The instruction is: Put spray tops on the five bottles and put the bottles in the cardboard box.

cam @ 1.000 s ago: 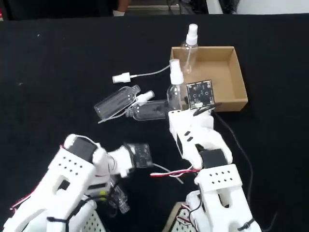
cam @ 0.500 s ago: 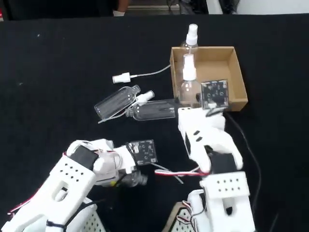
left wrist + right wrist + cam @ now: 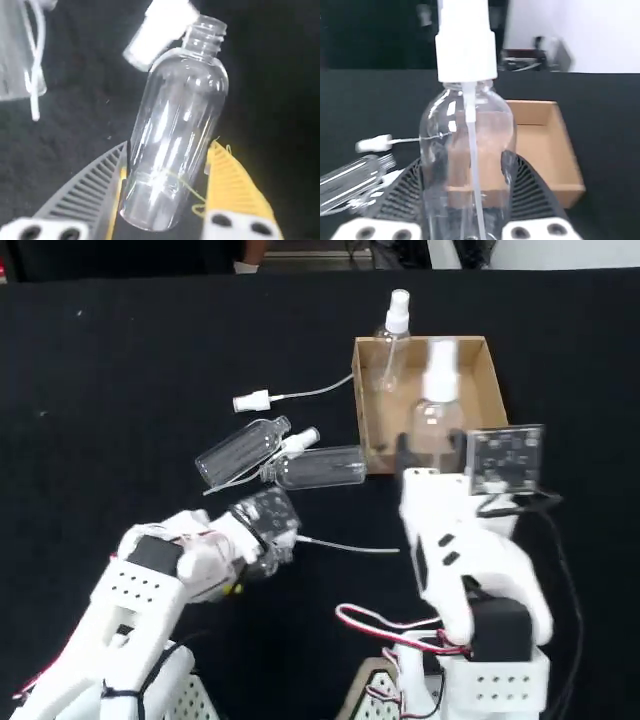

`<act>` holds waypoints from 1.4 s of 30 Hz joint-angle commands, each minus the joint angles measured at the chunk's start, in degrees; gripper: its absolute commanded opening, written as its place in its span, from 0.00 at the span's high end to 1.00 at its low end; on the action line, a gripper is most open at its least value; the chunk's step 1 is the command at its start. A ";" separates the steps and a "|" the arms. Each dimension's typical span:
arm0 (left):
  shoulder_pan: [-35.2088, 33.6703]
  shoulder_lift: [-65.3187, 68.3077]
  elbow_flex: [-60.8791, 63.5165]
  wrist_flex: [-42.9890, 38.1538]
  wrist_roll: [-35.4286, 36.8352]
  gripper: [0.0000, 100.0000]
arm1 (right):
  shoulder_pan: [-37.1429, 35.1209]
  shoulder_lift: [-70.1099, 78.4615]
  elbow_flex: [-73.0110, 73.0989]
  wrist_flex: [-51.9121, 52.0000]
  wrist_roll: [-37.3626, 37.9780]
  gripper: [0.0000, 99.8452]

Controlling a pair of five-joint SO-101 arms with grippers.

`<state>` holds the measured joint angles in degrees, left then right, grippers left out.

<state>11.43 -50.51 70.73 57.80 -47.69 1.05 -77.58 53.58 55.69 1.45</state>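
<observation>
Handling: light, thin, slick plastic, I judge; grip mid-body, gently. My right gripper [image 3: 466, 172] clamps the capped bottle [image 3: 437, 418] upright over the cardboard box [image 3: 470, 340]; my left gripper [image 3: 169, 150] clasps an uncapped bottle [image 3: 182, 100] near its base.

The left arm [image 3: 140, 590] lies low and stretched forward, the left end effector [image 3: 169, 147] clamped on a capless bottle [image 3: 177, 105], while the right arm [image 3: 465, 560] stands raised, the right end effector [image 3: 465, 162] gripping an upright spray-topped bottle [image 3: 447, 130].
</observation>
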 commanded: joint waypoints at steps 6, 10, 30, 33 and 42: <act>-3.47 0.53 -2.51 10.64 -2.29 0.77 | 22.77 17.01 -16.13 1.67 8.35 0.99; -3.56 0.53 -9.19 20.40 -3.16 0.77 | 30.59 27.91 -20.09 1.58 12.84 0.99; -2.24 0.53 -15.34 29.01 -3.34 0.77 | 45.89 42.24 -21.58 -10.64 15.12 0.99; -4.00 0.53 -13.58 24.35 -3.34 0.77 | 45.54 42.24 -21.58 -10.55 16.44 0.99; -8.57 0.53 -5.58 5.71 -3.25 0.77 | 46.07 42.33 -16.31 -14.68 16.70 0.99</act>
<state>3.87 -49.63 65.27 69.14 -50.68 46.15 -35.12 36.26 45.41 17.36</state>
